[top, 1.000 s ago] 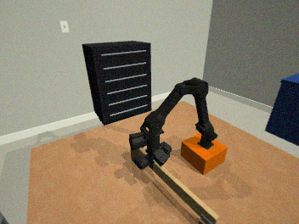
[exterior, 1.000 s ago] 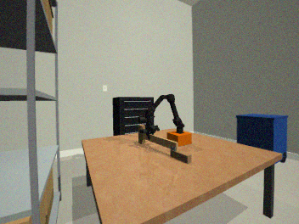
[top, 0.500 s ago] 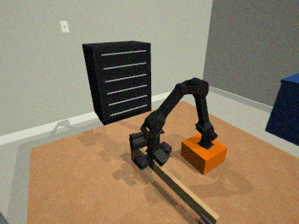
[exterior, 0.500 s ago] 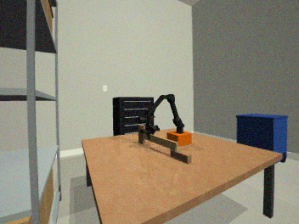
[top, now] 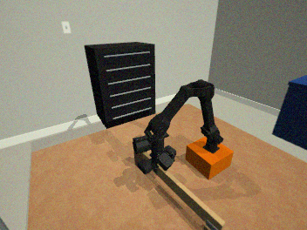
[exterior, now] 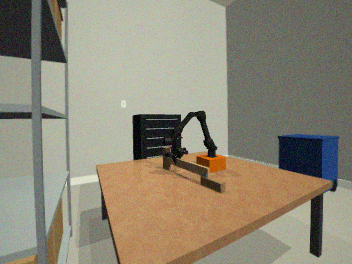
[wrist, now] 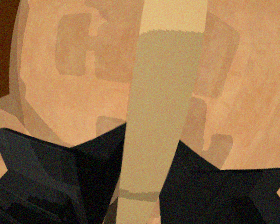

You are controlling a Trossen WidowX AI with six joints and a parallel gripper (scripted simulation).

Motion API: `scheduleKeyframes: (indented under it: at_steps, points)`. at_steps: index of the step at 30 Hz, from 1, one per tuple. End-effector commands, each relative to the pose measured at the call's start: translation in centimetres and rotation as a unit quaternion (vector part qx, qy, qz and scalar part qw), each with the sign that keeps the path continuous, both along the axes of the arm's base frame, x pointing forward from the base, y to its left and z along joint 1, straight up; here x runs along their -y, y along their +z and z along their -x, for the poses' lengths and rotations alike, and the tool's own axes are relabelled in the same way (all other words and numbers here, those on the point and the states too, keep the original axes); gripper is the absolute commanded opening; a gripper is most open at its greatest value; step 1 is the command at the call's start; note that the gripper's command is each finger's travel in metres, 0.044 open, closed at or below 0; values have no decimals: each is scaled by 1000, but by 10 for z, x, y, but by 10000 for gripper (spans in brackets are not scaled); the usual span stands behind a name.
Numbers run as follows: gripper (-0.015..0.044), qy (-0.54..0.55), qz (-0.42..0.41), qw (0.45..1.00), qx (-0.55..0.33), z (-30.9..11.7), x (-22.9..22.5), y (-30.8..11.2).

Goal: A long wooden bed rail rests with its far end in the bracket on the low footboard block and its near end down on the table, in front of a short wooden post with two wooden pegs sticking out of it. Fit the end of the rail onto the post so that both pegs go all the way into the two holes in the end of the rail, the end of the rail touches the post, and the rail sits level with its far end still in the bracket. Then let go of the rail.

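The long pale rail (top: 187,194) (exterior: 192,168) (wrist: 165,75) is held up off the table at its post end and looks roughly level. Its far end is at the bracket on the low footboard block (exterior: 213,184), which is cut off at the bottom edge in the top view. My gripper (top: 155,166) (wrist: 144,130) is shut on the rail close to its post end, one finger on each side. The short post (exterior: 166,163) stands right by that end in the exterior view. The pegs, the holes and any gap between rail and post are hidden behind the gripper.
The arm's orange base block (top: 209,160) (exterior: 211,163) stands on the table (top: 78,193) (exterior: 165,212), to the right of the rail. A black drawer cabinet (top: 126,82) (exterior: 156,137) stands behind the table, a blue cabinet (top: 294,115) (exterior: 307,154) to the right. A grey shelf unit (exterior: 36,132) stands at the left.
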State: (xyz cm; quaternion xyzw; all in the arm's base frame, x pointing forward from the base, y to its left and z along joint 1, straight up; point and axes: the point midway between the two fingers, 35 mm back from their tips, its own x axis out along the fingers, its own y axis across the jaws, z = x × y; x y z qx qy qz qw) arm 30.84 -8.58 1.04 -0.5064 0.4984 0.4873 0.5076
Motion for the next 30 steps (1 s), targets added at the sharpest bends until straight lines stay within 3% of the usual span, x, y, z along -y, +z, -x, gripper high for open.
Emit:
scheduleKeyframes:
  at_steps: [1, 30]
  points:
    - [0, 0, -2, 1000, 0, 0, 1, 1]
    - [0, 0, -1, 1000, 0, 1, 11, 1]
